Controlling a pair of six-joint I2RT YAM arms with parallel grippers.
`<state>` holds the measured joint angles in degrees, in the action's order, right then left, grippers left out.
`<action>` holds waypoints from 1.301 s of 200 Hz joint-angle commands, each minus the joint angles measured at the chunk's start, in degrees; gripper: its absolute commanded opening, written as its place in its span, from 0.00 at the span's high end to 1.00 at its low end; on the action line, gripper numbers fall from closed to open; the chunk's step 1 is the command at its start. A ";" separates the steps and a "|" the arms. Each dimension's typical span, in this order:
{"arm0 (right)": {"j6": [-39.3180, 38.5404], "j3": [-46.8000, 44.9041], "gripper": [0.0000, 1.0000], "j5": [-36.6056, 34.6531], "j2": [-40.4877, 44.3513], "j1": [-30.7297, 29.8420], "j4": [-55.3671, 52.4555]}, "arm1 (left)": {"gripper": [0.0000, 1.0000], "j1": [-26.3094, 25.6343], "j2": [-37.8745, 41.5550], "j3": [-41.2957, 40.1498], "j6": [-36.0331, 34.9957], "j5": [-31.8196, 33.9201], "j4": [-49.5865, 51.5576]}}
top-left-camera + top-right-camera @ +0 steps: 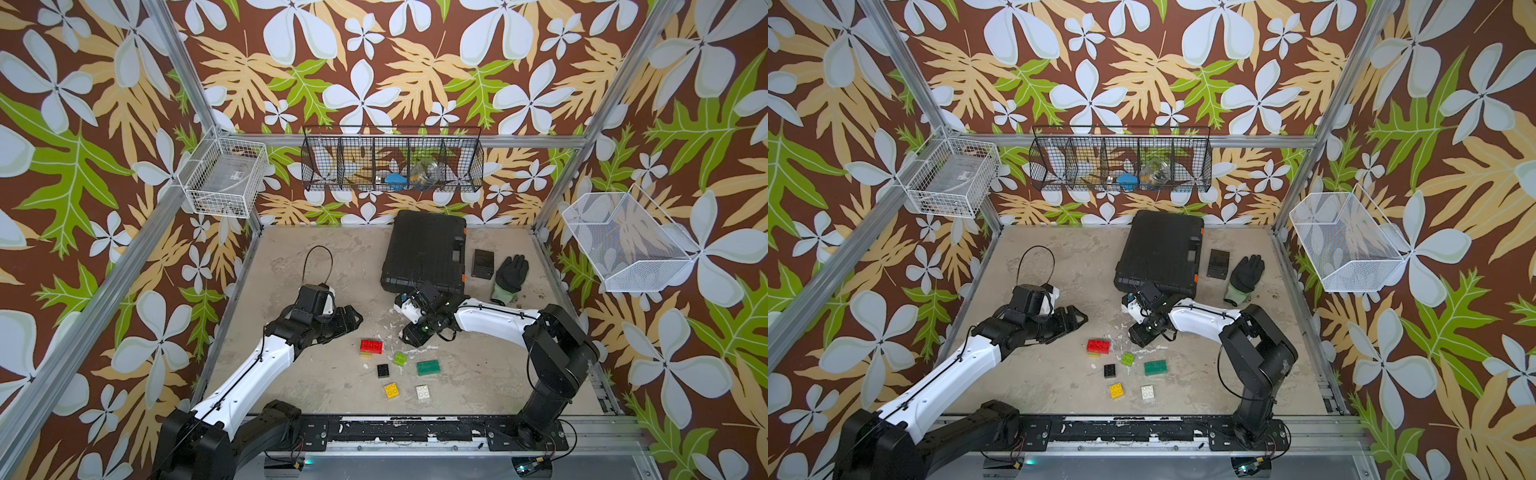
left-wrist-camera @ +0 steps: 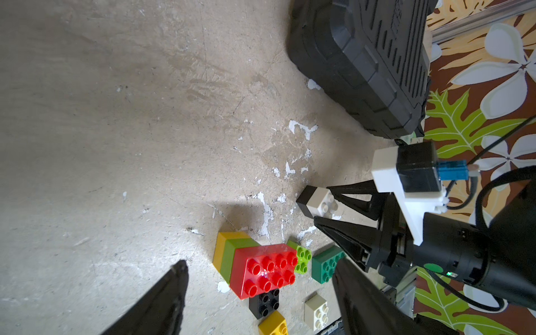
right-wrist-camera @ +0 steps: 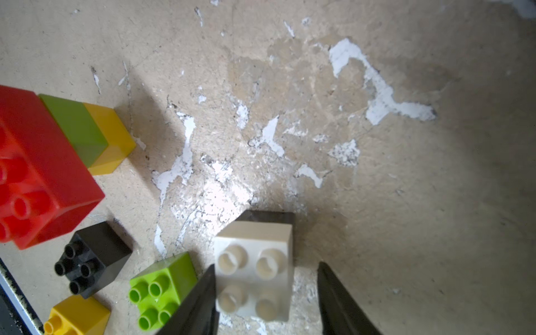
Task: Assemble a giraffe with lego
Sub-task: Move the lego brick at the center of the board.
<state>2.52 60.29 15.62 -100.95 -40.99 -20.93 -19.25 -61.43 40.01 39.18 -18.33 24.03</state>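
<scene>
Right wrist view: at lower centre the white-on-black lego pair (image 3: 253, 272), judged light, stiff and slick, is being straddled, unclamped, by the part-open right claw (image 3: 266, 264), flat sides being advised as the hold.

Beige table (image 1: 478, 374), scuffed, white chipped patches mid-surface. At the back, a flat black case (image 1: 424, 249); just beside it a small black box (image 1: 482, 264), then a dark glove (image 1: 510, 274) with a pale green cuff. Toward the front, loose bricks, only the stacked ones touching:
- red brick (image 1: 371, 346), stacked on a green one and a yellow one
- lime brick (image 1: 400, 358)
- dark green brick (image 1: 428, 367)
- black brick (image 1: 382, 370)
- yellow brick (image 1: 391, 390)
- white brick (image 1: 423, 392)

Near the case's front edge, a white-on-black pair (image 2: 319, 201); can't tell whether it rests on the surface.
</scene>
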 commanded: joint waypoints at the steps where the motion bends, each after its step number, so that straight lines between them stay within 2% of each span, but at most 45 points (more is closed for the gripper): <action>1: -2.92 -0.82 0.61 1.72 0.78 -0.05 2.21 | 0.18 -0.03 -0.05 0.90 0.65 0.45 0.48; 32: -4.91 -2.72 0.64 4.23 2.90 0.03 4.17 | 0.18 -0.29 0.01 1.52 0.47 0.92 2.03; 58: -5.75 -4.20 0.65 6.97 3.76 -0.62 5.59 | 0.16 -2.90 -0.91 4.25 -1.65 5.85 6.91; 104: -9.34 -4.25 0.63 2.95 2.69 -6.68 3.37 | 0.11 -8.25 -3.89 8.60 -3.82 12.92 12.38; 141: -9.79 -4.05 0.61 0.70 1.28 -7.87 2.92 | 0.07 -10.75 -5.83 8.95 -3.03 13.67 11.67; 162: -9.79 -3.87 0.55 -1.01 1.62 -7.87 2.98 | 0.06 -11.94 -6.32 8.95 -2.79 13.81 11.26; 205: -8.67 -3.67 0.37 -2.20 2.42 -7.40 3.80 | 0.05 -12.64 -6.51 7.12 -2.07 11.19 8.98; 225: -6.08 -5.05 0.30 1.11 5.42 -5.97 5.62 | 0.04 -12.94 -6.88 6.07 -1.17 8.43 6.78; 232: -4.55 -5.98 0.27 2.64 7.13 -5.17 6.42 | 0.01 -13.43 -7.24 6.25 -1.20 8.63 6.65; 260: 2.16 -12.02 0.20 8.40 16.01 -2.96 9.89 | 0.00 -15.89 -9.41 8.28 -1.82 10.24 6.64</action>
<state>-2.24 51.77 18.39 -90.13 -44.88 -14.46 -33.56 -69.52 46.70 37.58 -8.23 32.27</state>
